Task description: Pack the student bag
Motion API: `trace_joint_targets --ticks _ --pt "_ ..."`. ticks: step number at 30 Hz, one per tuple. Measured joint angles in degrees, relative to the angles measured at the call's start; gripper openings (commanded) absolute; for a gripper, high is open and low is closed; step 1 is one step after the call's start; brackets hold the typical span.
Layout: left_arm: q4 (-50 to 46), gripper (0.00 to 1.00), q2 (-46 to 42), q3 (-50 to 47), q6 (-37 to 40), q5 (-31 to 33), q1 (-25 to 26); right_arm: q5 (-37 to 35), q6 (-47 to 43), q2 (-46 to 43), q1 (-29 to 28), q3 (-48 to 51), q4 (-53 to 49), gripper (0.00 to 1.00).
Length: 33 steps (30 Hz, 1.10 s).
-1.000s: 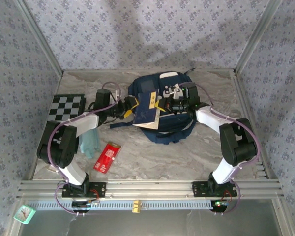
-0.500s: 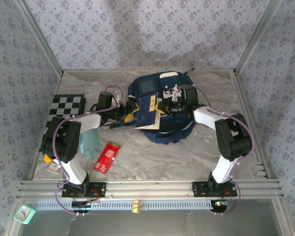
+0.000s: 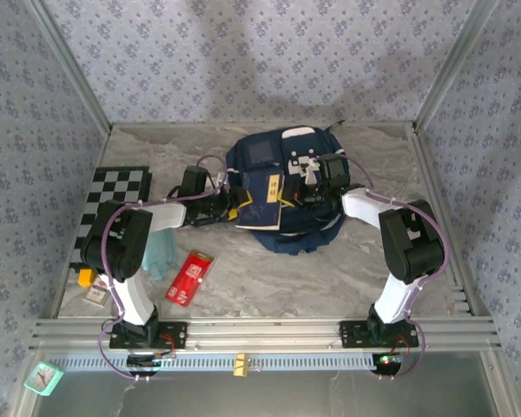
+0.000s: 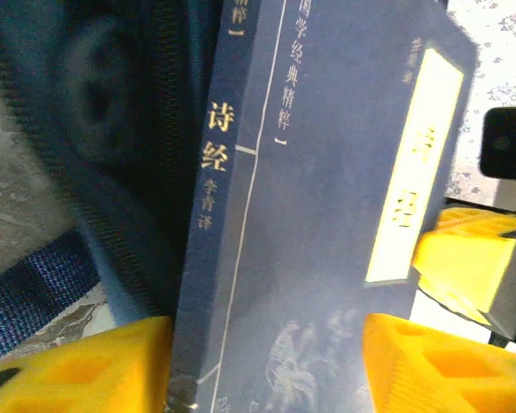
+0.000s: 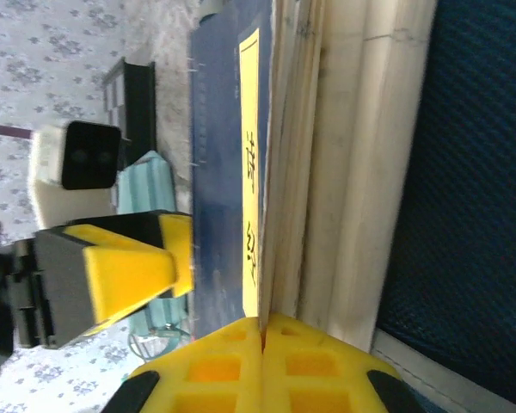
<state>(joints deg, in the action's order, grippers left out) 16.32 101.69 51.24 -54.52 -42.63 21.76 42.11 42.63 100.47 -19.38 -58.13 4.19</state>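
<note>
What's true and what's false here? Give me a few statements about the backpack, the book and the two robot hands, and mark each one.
1. The navy-blue book with the yellow title label sits between the yellow fingers of the left hand. True.
2. The flat red packet lies inside the large navy-blue fabric backpack. False: it lies out on the marble table, nearer the arms' bases than the backpack.
3. The black-and-white checkered board lies on the table's right side. False: it is on the left side.
4. The right hand is shut on the book's edge. True.
</note>
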Motion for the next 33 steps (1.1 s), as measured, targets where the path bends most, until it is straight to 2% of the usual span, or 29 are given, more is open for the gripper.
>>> trace_joint_targets --ticks 5,8,12,16,18,21,26,33 --pt "0.28 0.37 -2.34 -0.09 0.26 0.00 0.13 -1.79 -1.16 0.09 0.24 0.00 -2.38 0.01" --pt "0.42 0.27 -3.13 -0.09 0.13 0.02 0.39 -2.69 -1.75 0.09 0.24 0.00 -3.48 0.15" --pt "0.28 0.19 -3.34 -0.07 -0.04 0.33 0.92 -3.85 -3.13 0.02 0.28 0.00 -5.86 0.29" --pt "-1.20 0.09 -3.34 0.13 0.74 1.25 2.01 -4.04 -4.44 -0.39 0.28 0.00 -7.96 0.37" --pt "-1.86 0.04 -3.48 0.15 0.90 1.79 2.27 -4.04 -4.72 -1.29 0.52 0.02 -9.07 0.44" --pt "-2.51 0.00 -4.59 0.15 0.87 2.16 2.32 -4.28 -4.94 -4.07 1.18 0.57 -10.32 0.57" --pt "-2.25 0.00 -8.46 0.15 -1.60 2.86 2.38 -3.26 -4.50 -10.19 2.84 1.97 -12.09 0.72" --pt "-0.15 0.00 -14.71 2.34 -5.03 5.51 4.48 2.38 0.09 -15.47 5.31 4.42 -10.62 0.94"
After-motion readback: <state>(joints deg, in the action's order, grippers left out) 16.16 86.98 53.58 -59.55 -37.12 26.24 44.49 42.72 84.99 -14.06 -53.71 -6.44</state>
